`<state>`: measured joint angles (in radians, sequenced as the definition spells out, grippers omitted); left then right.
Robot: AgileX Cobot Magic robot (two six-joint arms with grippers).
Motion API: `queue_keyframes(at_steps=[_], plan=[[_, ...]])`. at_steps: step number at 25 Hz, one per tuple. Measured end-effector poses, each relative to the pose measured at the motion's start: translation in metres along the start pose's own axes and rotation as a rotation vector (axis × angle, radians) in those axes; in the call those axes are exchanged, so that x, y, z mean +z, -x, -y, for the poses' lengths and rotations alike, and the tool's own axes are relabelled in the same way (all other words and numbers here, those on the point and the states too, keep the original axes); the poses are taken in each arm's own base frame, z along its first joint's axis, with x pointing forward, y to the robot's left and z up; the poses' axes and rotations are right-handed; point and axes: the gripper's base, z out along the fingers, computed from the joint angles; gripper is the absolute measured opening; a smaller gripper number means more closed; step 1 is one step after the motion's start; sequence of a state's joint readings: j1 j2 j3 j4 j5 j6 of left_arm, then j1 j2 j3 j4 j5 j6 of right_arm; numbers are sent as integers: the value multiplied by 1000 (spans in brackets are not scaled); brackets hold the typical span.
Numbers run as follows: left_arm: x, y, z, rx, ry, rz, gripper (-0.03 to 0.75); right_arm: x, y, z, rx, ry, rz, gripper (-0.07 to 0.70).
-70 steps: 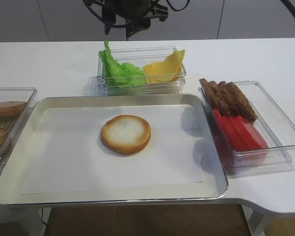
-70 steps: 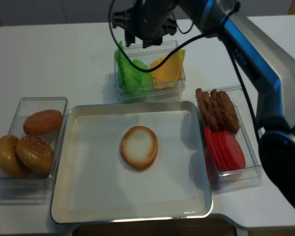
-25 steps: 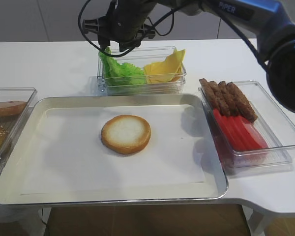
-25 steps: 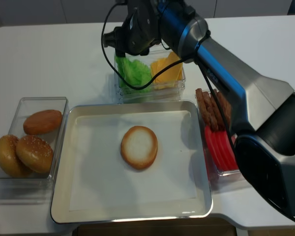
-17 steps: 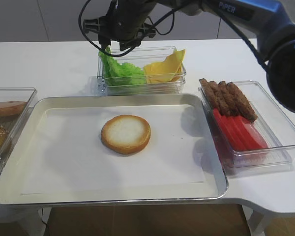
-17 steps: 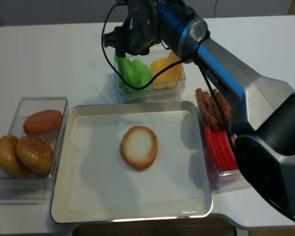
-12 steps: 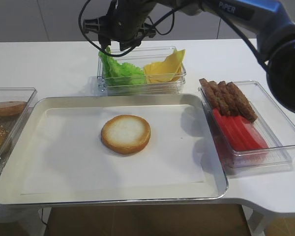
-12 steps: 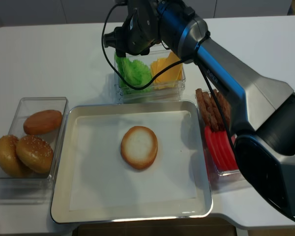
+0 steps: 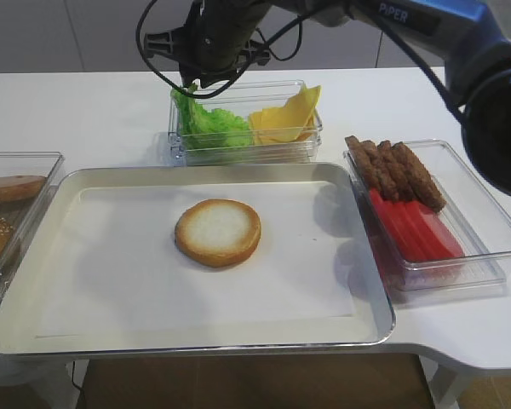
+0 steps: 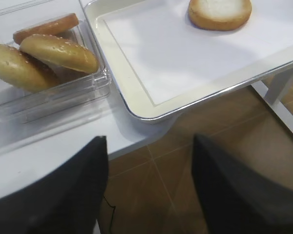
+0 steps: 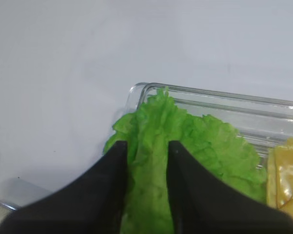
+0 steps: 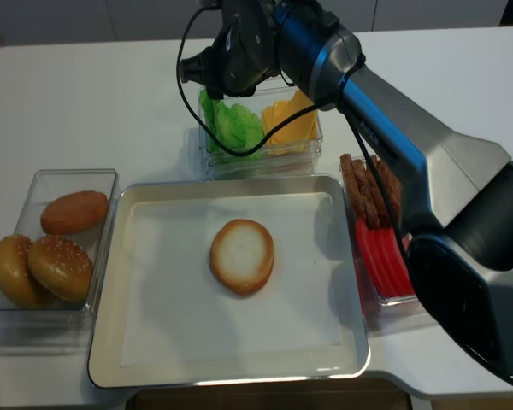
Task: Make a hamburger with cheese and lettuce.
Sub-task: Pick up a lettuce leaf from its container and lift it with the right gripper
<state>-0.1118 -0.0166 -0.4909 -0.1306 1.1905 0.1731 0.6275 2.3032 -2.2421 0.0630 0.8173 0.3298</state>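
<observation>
Lettuce between right fingers

The right arm has a smooth grey casing with a glossy blue panel along its upper side, and a bulky black rounded joint housing nearest the camera. White capital letters reading "PIPER" are printed on the blue section in the exterior high view. The wrist end is black, and thin black cables loop loosely out from it. The right gripper shows two matte black fingers with plain, rounded inner edges. The left gripper shows as two broad, dark, blurred finger shapes.
</observation>
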Motion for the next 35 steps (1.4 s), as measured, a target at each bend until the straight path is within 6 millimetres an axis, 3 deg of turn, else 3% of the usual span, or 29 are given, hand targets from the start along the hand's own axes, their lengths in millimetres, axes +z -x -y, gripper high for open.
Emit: queue_keyframes(at_steps=[8, 16, 35], plan=[[0, 0, 0, 0, 0, 0, 410, 0, 0, 1, -6, -7, 2, 69], [0, 0, 0, 0, 0, 0, 410, -12, 6, -1, -27, -30, -22, 57], [0, 0, 0, 0, 0, 0, 410, -82, 22, -1, -99, -165, -105, 51]])
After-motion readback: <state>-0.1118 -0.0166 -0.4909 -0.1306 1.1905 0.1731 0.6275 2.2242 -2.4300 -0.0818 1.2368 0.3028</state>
